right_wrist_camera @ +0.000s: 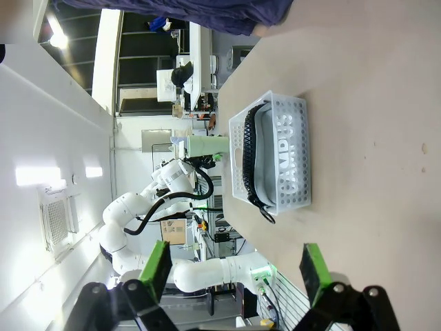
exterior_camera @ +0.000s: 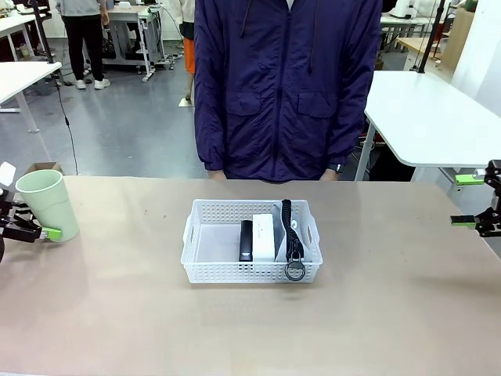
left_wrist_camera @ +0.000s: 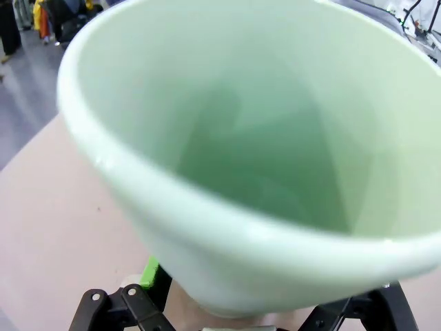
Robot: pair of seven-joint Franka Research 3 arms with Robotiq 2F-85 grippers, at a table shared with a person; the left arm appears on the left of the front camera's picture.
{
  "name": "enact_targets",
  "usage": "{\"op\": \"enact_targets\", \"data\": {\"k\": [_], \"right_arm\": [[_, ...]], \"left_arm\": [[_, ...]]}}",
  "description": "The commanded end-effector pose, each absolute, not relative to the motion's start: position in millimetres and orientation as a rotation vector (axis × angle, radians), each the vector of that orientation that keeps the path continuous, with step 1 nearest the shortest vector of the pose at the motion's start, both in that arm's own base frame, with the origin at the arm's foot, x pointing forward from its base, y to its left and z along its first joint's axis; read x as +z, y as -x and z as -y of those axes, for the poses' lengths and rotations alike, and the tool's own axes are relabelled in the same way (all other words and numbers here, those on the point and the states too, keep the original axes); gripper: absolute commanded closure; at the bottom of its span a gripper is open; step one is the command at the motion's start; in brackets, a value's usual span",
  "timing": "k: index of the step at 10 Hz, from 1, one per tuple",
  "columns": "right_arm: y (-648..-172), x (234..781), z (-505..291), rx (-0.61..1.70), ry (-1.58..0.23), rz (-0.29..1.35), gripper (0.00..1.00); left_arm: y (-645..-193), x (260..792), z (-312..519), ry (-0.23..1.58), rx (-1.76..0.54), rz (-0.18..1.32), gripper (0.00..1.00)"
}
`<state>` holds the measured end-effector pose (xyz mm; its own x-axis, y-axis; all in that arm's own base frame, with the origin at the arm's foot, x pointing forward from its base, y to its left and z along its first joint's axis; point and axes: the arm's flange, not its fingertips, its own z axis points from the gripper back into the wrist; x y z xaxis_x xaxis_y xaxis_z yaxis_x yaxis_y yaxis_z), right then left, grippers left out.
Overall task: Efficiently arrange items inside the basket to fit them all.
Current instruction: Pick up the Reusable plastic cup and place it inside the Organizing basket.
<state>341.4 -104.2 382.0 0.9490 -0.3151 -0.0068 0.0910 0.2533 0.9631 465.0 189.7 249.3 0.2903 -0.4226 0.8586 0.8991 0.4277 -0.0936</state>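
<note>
The cup (exterior_camera: pixel 47 202) stood upright, mouth up, well to the left of the basket (exterior_camera: pixel 205 268), near the table's (exterior_camera: pixel 117 313) left edge. The left claw (exterior_camera: pixel 37 229) pinched it low on its wall. A green pad (exterior_camera: pixel 52 233) lay by the near side of the cup, and in the left wrist view the cup sat between the two fingers. Whether its base touched the table could not be told.

Inside the basket, the stapler (exterior_camera: pixel 246 240), the clock (exterior_camera: pixel 264 235) and the pouch (exterior_camera: pixel 280 235) were packed side by side toward its right end. Each had its long axis running from the robot's side to the person's (exterior_camera: pixel 286 86) side. The part of the basket floor left of the stapler was bare.

That is the relation the coming move likely turns on. The only open bay lay on the side of the basket facing the cup, so the left claw, which was both nearer and already holding the cup, could carry it straight toward the basket and lower it there. It would have to clear the near-left rim and stay off the stapler.

The right claw (exterior_camera: pixel 467 200) hung well to the right of the basket. Its fingers were spread wide and held nothing.
</note>
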Motion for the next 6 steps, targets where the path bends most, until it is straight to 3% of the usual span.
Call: {"op": "enact_targets", "data": {"k": [1,6], "right_arm": [[-341,387,104,-0.277,-1.300,0.209,0.00],[-341,387,104,-0.277,-1.300,0.209,0.00]], "left_arm": [[-465,244,-188,0.686,-0.978,0.956,0.00],[-465,256,-191,0.820,-0.926,1.077,0.00]]}}
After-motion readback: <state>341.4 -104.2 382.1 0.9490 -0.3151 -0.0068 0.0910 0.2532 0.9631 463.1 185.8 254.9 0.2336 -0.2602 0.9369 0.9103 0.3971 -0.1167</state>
